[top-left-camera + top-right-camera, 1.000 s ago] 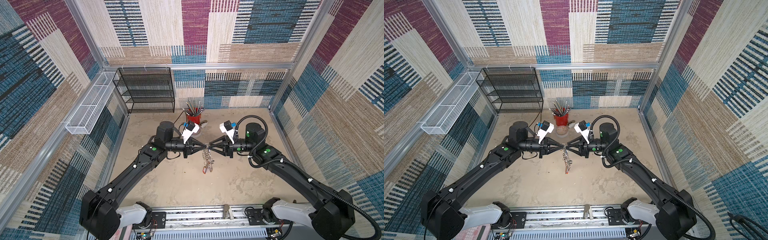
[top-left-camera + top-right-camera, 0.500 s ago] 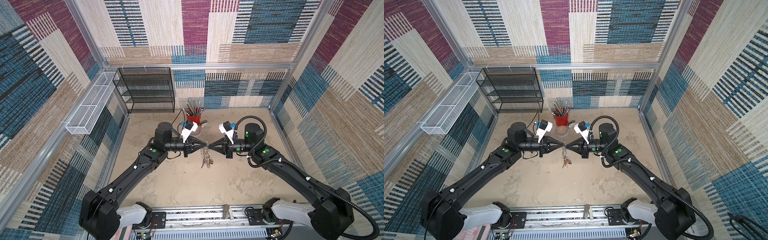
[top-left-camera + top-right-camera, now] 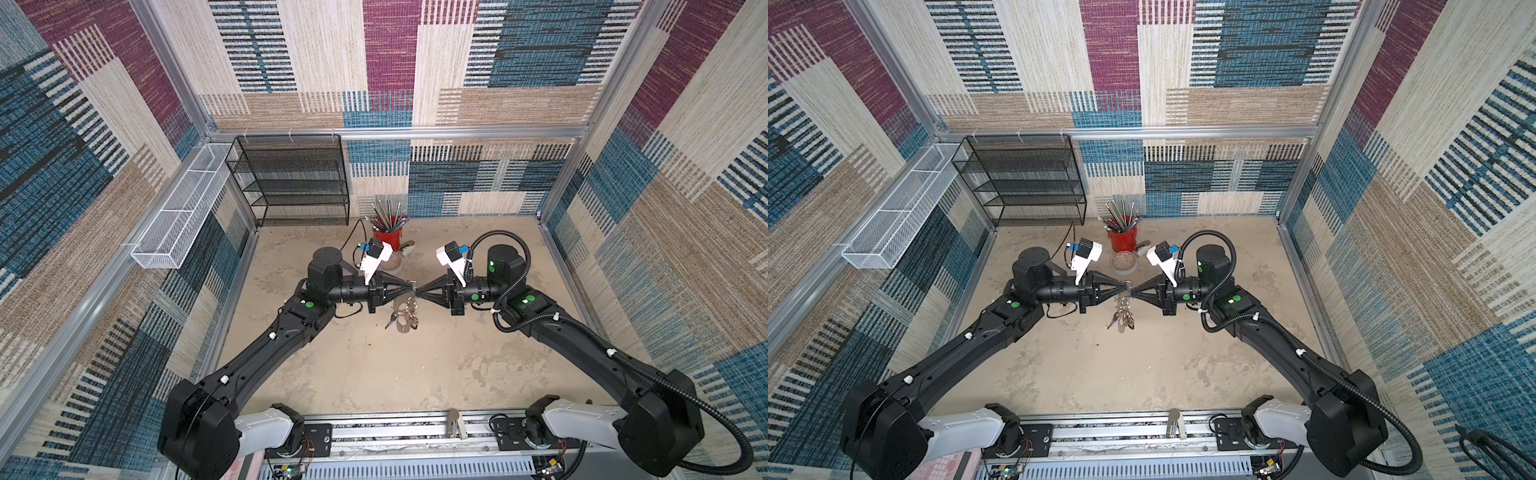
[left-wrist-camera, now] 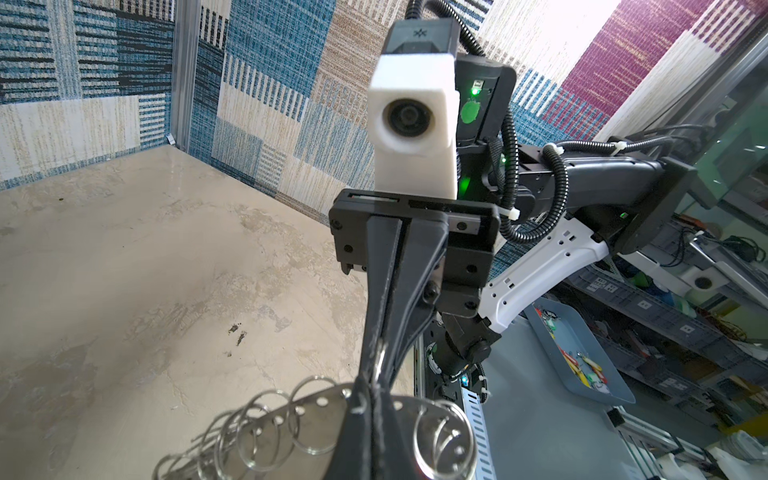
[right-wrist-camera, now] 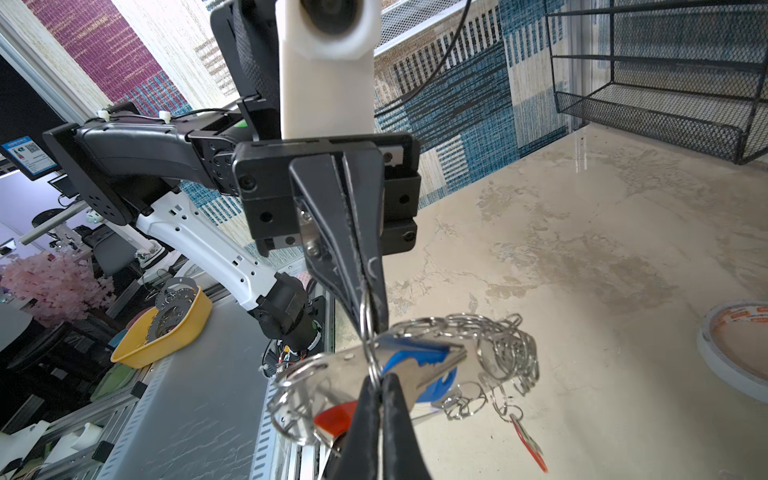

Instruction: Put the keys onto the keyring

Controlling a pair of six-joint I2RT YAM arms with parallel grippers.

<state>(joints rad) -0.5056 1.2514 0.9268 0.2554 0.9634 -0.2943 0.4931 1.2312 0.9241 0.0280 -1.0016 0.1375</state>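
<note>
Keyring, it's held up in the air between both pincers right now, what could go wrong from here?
1. The left pincer and right pincer each pinch only thin wire at their tips; a slip could drop the keyring onto the table.
2. If the arms pull apart, that wire may spring out of one grip.
3. The dangling rings look bunched up, so the blue-tagged key could snag.

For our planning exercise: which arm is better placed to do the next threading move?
Likely right: the right tool pinches a split ring, while the left tool pinches thin wire above the hanging keyring plate.
</note>
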